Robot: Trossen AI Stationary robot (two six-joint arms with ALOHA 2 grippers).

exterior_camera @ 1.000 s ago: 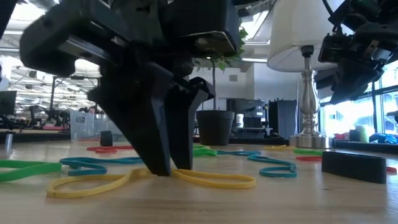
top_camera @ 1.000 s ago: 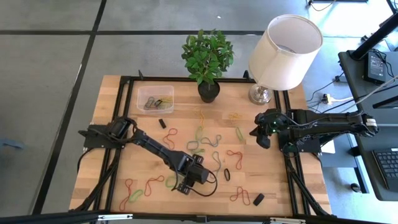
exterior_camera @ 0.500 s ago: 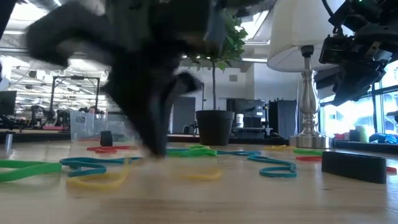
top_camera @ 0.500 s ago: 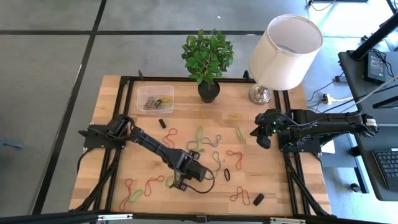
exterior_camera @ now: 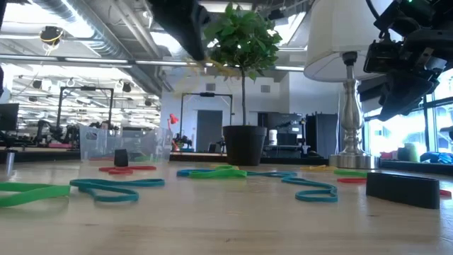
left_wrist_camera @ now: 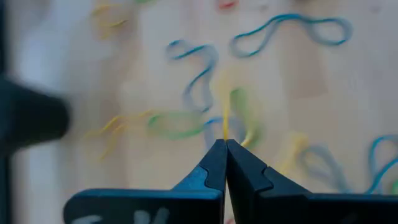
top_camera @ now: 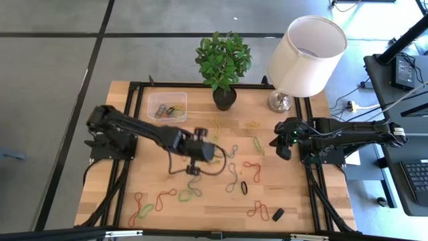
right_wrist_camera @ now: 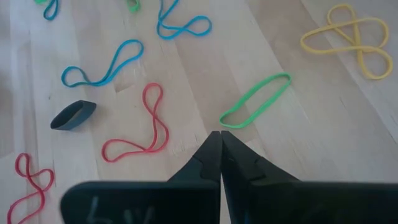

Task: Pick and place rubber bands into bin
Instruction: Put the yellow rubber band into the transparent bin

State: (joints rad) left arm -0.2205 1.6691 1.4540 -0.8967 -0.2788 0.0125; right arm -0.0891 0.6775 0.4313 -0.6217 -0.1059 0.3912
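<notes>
left gripper [left_wrist_camera: 224,144] pinched on a thin floppy yellow rubber band [left_wrist_camera: 225,121] above my wooden table [top_camera: 301,194] | clear rounded bin [top_camera: 167,106] at back-left | right gripper [right_wrist_camera: 221,134] closed, empty, near lamp [top_camera: 304,50]

Left end effector [left_wrist_camera: 224,144] now shut on yellow rubber band [left_wrist_camera: 224,121], lifted mid-table.

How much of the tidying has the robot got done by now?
Only a little. The clear bin holds a few bands already. The left pincer is shut on a yellow rubber band, lifted above the table and not yet over the bin. The right pincer waits shut at the table's right side. Many loose bands are left on the wood.
</notes>
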